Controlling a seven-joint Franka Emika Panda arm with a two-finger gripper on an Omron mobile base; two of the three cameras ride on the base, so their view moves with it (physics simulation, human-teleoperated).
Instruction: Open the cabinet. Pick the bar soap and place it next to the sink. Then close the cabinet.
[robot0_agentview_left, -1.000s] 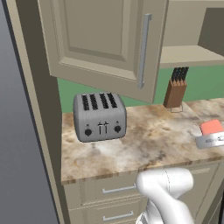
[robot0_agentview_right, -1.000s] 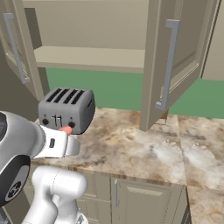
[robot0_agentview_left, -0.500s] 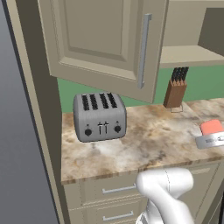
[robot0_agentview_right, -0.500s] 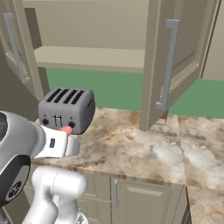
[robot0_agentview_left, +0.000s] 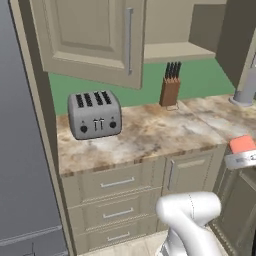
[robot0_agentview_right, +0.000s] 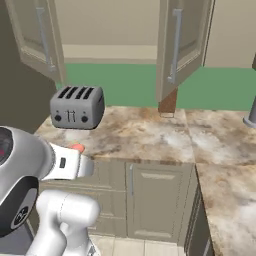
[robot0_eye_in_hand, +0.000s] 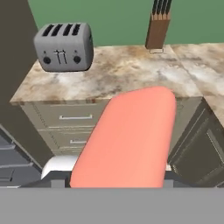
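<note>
Cabinet (robot0_agentview_right: 175, 50) — doors open. Bar soap (robot0_eye_in_hand: 131, 135) — salmon-pink, apparently pinched in gripper (robot0_agentview_left: 243, 152) (fingers hidden), at 3 o'clock. Outstanding: placing beside sink, closing doors.

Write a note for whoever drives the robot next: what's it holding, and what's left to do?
Gripper: shut on the soap, held in the air in front of the counter, not set down.
Cabinet: doors open.
Done: cabinet opened, soap picked.
Left: put the soap next to the sink, then close the cabinet.
</note>
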